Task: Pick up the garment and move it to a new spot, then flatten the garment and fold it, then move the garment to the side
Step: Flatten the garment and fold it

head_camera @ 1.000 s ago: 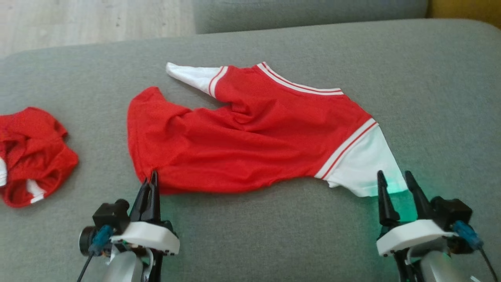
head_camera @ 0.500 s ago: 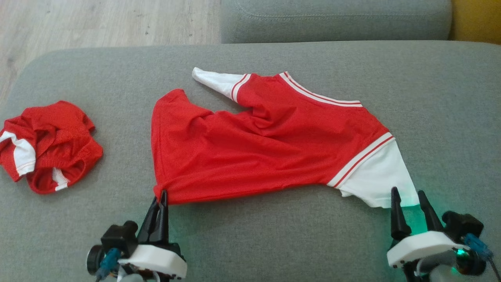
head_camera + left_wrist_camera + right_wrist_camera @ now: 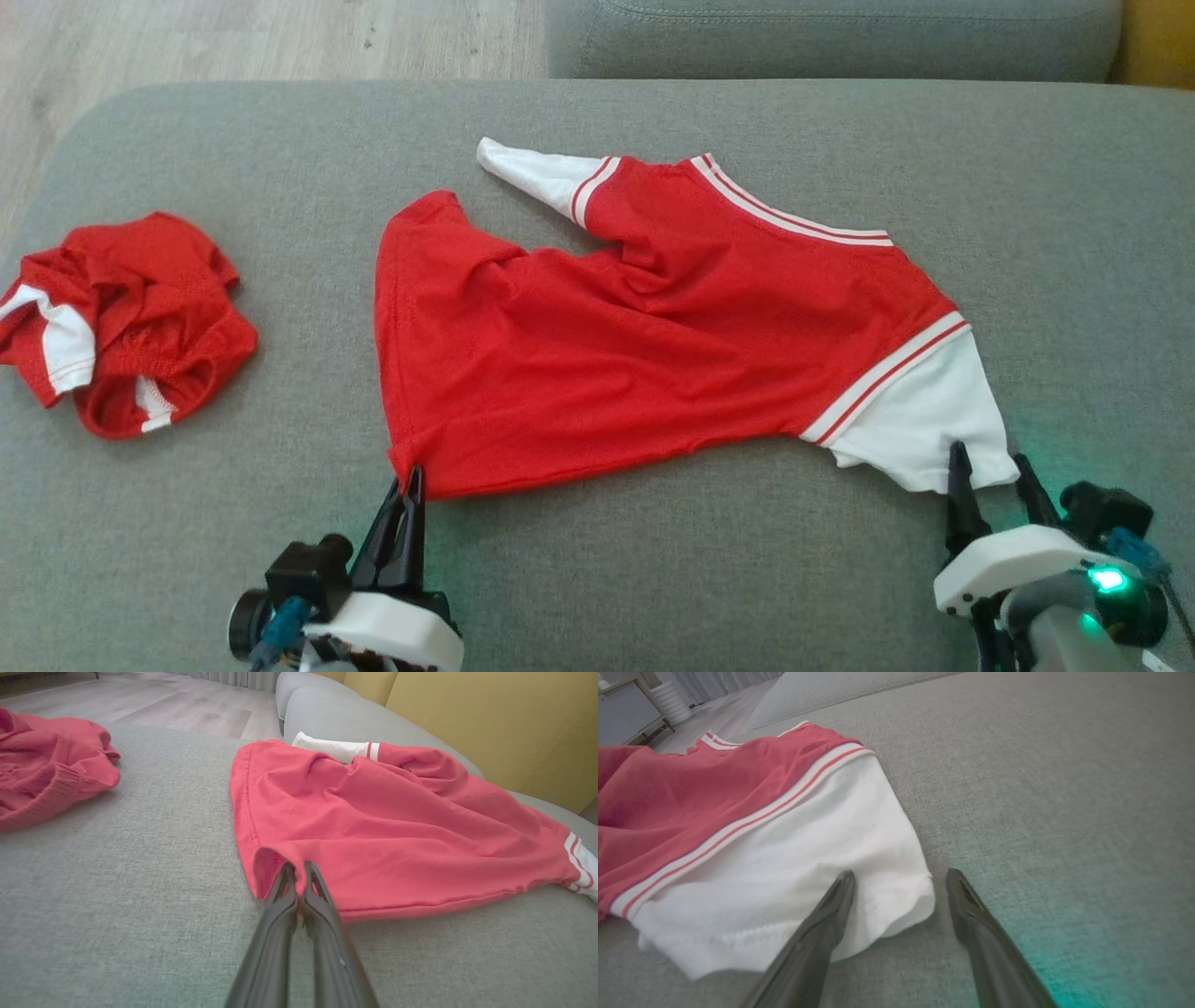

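— Where is the red shirt point(image 3: 653, 345)?
— It lies spread out on the grey sofa seat point(image 3: 1046, 205). The left jaws are shut tight on its near bottom corner. The right jaws stand wide open at the tip of the white sleeve point(image 3: 924, 420), and the sleeve's edge sits between them.
— What is new since a second ago?
— The left jaws have pulled the shirt's near corner towards the front, and the right jaws have come down to the sleeve. Both jaws are as open or shut as they were. The head camera has moved, so more of the other red clothes point(image 3: 121, 317) on the left shows.
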Robot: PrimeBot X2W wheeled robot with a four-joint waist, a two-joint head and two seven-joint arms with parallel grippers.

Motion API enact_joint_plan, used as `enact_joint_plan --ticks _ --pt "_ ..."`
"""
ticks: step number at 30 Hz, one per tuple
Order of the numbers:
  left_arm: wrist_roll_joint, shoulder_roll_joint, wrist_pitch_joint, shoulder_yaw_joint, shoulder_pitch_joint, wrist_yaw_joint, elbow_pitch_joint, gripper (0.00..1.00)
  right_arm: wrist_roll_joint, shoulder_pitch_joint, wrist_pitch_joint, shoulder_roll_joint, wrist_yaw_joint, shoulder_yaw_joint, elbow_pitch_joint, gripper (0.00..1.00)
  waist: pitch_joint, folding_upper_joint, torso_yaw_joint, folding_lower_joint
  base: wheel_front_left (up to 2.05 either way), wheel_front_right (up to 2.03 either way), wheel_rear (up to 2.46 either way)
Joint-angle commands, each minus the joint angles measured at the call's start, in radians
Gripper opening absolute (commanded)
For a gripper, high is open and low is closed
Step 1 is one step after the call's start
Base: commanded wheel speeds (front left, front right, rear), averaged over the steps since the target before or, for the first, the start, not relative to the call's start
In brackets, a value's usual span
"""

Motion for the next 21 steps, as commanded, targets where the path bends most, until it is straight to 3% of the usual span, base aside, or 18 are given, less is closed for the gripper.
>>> enact_joint_plan --ticks 1,2,5,9,15,21 --pt "-0.003 0.007 -0.005 0.023 -0.027 0.001 -0.024 0.00 0.002 -0.009 0.012 -0.001 -0.001 0.037 0.009 0.84 0.000 0.0000 0.001 0.0000 0.00 0.00 0.00" --pt "-0.004 0.007 -0.005 0.022 -0.028 0.002 -0.023 0.00 0.008 -0.012 0.022 -0.001 -0.001 0.046 0.031 0.00 0.001 0.0000 0.002 0.0000 0.00 0.00 0.00" --pt "-0.005 0.007 -0.005 0.023 -0.031 0.004 -0.019 0.00 0.040 -0.020 0.033 -0.001 -0.001 0.070 0.088 0.00 0.000 0.0000 0.005 0.0000 0.00 0.00 0.00" --pt "-0.007 0.007 -0.005 0.031 -0.040 0.000 -0.041 0.00 0.102 -0.033 0.009 -0.001 -0.001 0.088 0.053 0.00 -0.013 0.0000 0.001 0.0000 0.00 0.00 0.00" --pt "0.018 0.024 -0.005 0.069 -0.106 -0.013 -0.109 0.00 0.243 -0.088 -0.001 -0.005 -0.001 0.113 -0.198 0.00 -0.062 0.0000 -0.021 0.0000 0.00 0.00 0.00" --pt "-0.002 0.120 -0.005 0.079 -0.281 -0.023 -0.195 0.00 0.385 -0.195 -0.001 -0.063 -0.001 0.127 -0.451 0.00 -0.131 0.0000 -0.044 0.0000 0.00 0.00 0.00"
